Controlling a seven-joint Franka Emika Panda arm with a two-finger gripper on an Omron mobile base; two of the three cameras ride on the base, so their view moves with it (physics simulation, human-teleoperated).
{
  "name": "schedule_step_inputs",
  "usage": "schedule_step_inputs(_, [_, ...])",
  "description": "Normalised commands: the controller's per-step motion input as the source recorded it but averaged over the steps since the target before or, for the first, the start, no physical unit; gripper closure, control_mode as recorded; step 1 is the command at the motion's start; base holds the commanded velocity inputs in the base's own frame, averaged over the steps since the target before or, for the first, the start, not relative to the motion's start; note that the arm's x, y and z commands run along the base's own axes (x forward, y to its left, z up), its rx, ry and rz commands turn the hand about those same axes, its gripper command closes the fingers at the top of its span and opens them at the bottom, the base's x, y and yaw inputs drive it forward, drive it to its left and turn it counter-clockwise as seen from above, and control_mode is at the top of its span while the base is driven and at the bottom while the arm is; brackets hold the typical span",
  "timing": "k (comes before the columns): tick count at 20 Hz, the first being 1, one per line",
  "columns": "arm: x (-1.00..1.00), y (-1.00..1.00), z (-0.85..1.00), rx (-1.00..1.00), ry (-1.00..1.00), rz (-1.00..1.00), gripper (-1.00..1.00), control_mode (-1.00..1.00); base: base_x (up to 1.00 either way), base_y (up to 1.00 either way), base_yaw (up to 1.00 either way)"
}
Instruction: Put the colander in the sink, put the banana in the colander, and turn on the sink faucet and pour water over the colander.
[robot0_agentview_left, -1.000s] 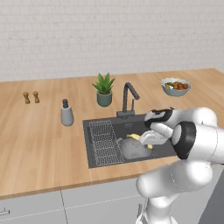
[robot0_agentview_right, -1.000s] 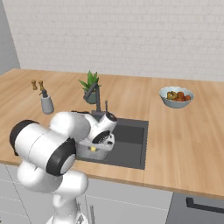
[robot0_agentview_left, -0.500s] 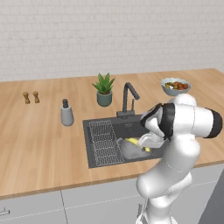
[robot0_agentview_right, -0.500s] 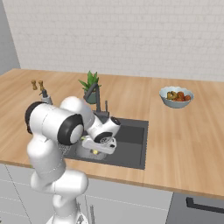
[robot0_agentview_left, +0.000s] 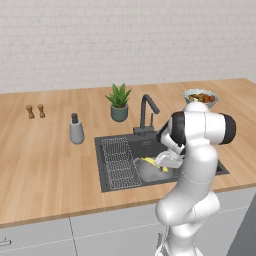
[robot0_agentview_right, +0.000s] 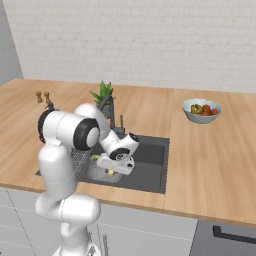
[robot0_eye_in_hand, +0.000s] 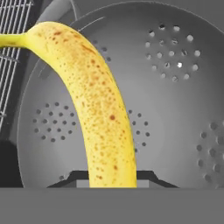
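The grey perforated colander (robot0_eye_in_hand: 175, 109) sits in the dark sink (robot0_agentview_left: 150, 145), right of the wire rack. A spotted yellow banana (robot0_eye_in_hand: 96, 100) curves across the colander's bowl, its lower end between my fingertips. My gripper (robot0_eye_in_hand: 112, 177) is shut on the banana, low over the colander (robot0_agentview_left: 145, 172). From the left base the banana (robot0_agentview_left: 150, 161) shows as a yellow streak beside my gripper (robot0_agentview_left: 164, 161). From the right base my gripper (robot0_agentview_right: 114, 167) hangs over the colander (robot0_agentview_right: 100, 172) in the sink (robot0_agentview_right: 150, 160). The dark faucet (robot0_agentview_left: 146, 112) stands behind the basin, no water running.
A flat wire rack (robot0_agentview_left: 117, 162) fills the sink's left part. A soap dispenser (robot0_agentview_left: 76, 130), a potted plant (robot0_agentview_left: 119, 102) and two small shakers (robot0_agentview_left: 35, 111) stand on the wooden counter. A bowl of fruit (robot0_agentview_right: 201, 110) sits to the right.
My arm has swung upright, its elbow rising from the lower corner of both base views. The hand stays over the colander with the banana in it.
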Motion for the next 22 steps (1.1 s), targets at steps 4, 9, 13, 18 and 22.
schedule_step_inputs(4, [0.20,0.18,-0.21,0.00,0.01,0.00,1.00,-1.00,0.00,0.00,0.00])
schedule_step_inputs(9, [0.08,0.20,-0.21,0.00,0.00,0.00,1.00,-1.00,0.00,0.00,0.00])
schedule_step_inputs(13, [0.00,0.19,-0.10,-0.01,0.00,0.00,1.00,-1.00,0.00,0.00,0.00])
schedule_step_inputs(18, [-0.20,0.10,0.00,-0.05,-0.03,0.00,-1.00,-1.00,0.00,0.00,0.00])
schedule_step_inputs(22, [-0.20,0.01,0.00,-0.08,-0.06,0.00,-1.00,-1.00,0.00,0.00,0.00])
